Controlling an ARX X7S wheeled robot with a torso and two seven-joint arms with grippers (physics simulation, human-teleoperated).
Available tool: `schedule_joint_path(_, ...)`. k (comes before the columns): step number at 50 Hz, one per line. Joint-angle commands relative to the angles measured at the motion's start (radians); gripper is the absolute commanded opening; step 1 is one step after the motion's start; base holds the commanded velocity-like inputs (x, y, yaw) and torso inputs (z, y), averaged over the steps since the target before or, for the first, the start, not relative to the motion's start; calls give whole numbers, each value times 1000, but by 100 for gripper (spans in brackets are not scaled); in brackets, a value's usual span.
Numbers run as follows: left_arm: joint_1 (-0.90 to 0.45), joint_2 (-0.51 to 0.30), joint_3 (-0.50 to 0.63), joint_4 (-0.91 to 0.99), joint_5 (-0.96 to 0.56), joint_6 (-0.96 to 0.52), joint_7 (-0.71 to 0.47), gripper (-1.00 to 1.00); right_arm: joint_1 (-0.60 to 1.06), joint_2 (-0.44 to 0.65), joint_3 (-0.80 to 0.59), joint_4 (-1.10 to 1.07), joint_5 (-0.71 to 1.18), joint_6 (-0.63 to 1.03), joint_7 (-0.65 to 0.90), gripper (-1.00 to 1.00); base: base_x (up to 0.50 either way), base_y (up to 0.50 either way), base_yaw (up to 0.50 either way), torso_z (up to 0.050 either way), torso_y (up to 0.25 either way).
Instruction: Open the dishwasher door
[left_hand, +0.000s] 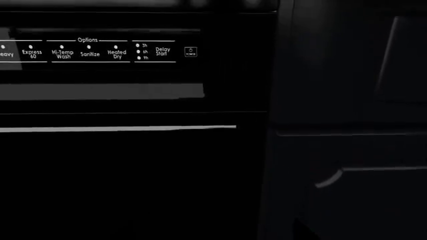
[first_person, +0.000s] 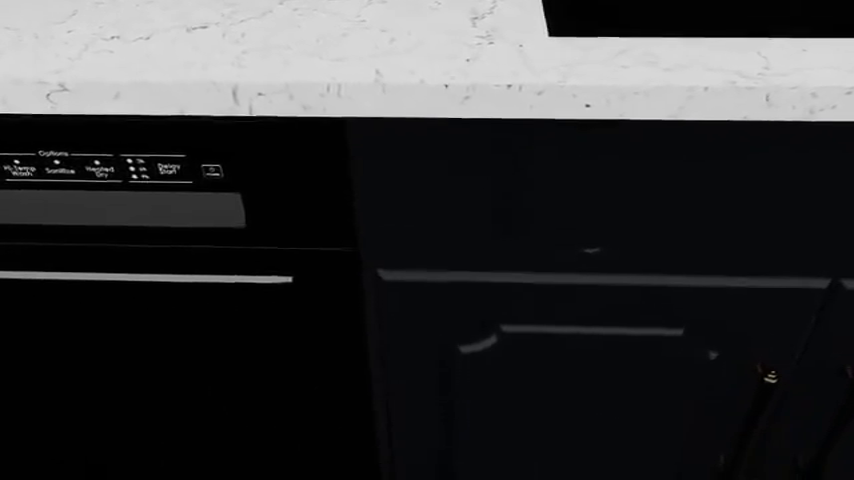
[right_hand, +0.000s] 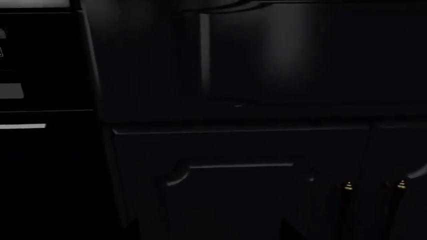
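Both grippers' dark fingertips show at the bottom edge of the wrist views, set wide apart, so their jaws are open. The left wrist camera faces the dishwasher door (left_hand: 127, 165) squarely: closed, its silver handle (left_hand: 117, 129) level, a grey strip (left_hand: 100, 91) above that, and white control labels (left_hand: 90, 52) along the top. Beside the door stands a navy cabinet (first_person: 601, 380), which fills the right wrist view. A white marble counter (first_person: 400, 70) runs above both.
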Motion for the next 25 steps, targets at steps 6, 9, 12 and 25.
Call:
schedule_joint_path(6, -1, -7, 6, 2, -12, 4, -10, 100, 3, 6, -5, 3, 19, -1, 7, 100, 0, 0, 0, -50, 0)
schedule_joint_path(9, -1, -8, 9, 2, -11, 4, -12, 100, 3, 7, -6, 15, 20, -12, 6, 100, 0, 0, 0, -50, 0)
schedule_joint_path(12, -5, -8, 13, 0, -10, 4, -14, 100, 2, 11, -7, 0, 23, -1, 10, 100, 0, 0, 0, -50, 0)
schedule_joint_path(25, -2, -11, 16, -7, -14, 33, -22, 100, 1, 15, -15, 11, 29, -17, 11, 100, 0, 0, 0, -23, 0)
